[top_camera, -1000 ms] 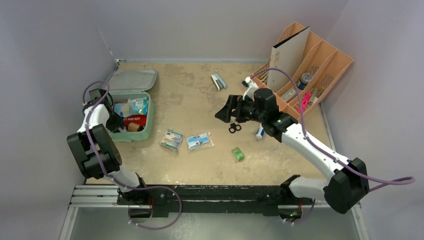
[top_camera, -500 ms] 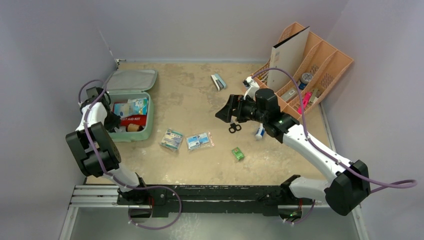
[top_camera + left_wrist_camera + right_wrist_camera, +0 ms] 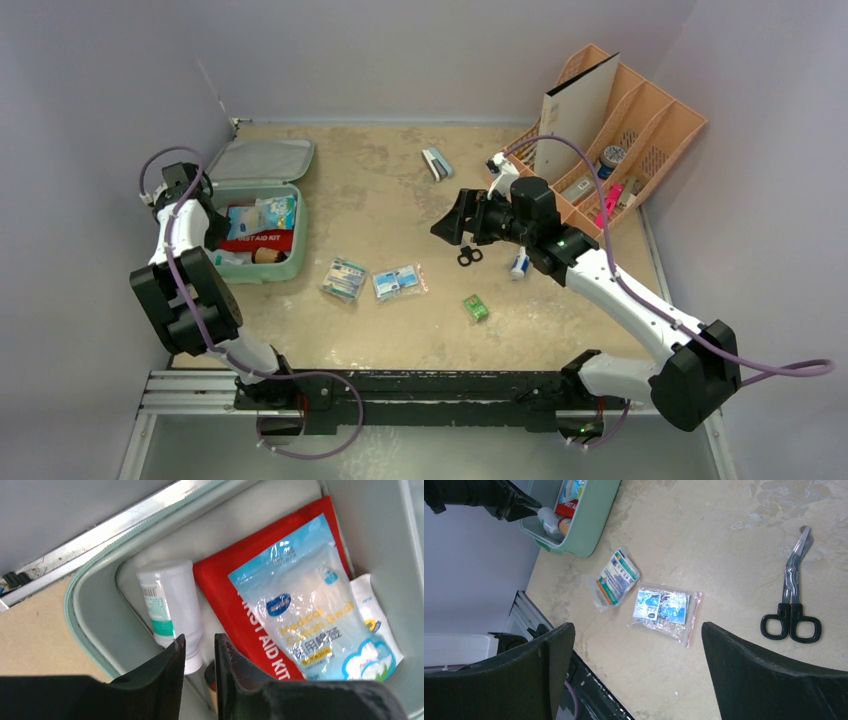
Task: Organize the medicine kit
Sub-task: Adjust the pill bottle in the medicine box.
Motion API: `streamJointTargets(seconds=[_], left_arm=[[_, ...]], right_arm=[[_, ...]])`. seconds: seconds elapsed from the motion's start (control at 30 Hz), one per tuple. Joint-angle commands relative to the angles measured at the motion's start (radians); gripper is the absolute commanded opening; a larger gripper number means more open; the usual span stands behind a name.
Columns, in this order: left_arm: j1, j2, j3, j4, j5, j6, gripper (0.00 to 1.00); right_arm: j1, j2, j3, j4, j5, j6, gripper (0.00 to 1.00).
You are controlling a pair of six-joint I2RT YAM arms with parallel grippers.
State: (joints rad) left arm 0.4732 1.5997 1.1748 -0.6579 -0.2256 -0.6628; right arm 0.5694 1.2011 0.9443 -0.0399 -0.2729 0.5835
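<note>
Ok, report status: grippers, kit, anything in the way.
Left gripper narrowly open, empty, over medicine kit. Right gripper wide open, empty, above packets. Kit open, partly packed. Scissors, packets loose on table.

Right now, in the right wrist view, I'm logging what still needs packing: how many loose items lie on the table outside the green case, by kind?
Printed packet: 1
Clear zip bag: 1
Scissors: 1
Total: 3

Mint-green medicine kit (image 3: 272,272), lid open, filled

Red pouch (image 3: 218,586) w/ "FIRST AID KIT"
</note>
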Motion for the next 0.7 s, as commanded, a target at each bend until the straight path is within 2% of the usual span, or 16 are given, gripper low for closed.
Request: streamJointTargets(seconds=[0.0, 0.2, 0.47, 0.67], left_arm=[[0.016, 0.046, 0.014, 0.088, -0.060, -0.045, 0.24], [0.027, 0.088, -0.002, 0.168, -0.066, -0.040, 0.23], [0.035, 0.084, 0.017, 0.083, -0.167, -0.032, 0.22], [0.035, 0.067, -0.015, 0.069, -0.172, -0.046, 0.22]], right_arm=[[0.006, -0.041, 0.020, 0.022, 0.025, -0.008, 0.99], [0.008, -0.046, 0.039, -0.002, 0.040, -0.028, 0.99], [0.008, -0.052, 0.028, 0.003, 0.032, -0.027, 0.99], [0.009, -0.061, 0.019, 0.008, 0.023, -0.023, 0.99]])
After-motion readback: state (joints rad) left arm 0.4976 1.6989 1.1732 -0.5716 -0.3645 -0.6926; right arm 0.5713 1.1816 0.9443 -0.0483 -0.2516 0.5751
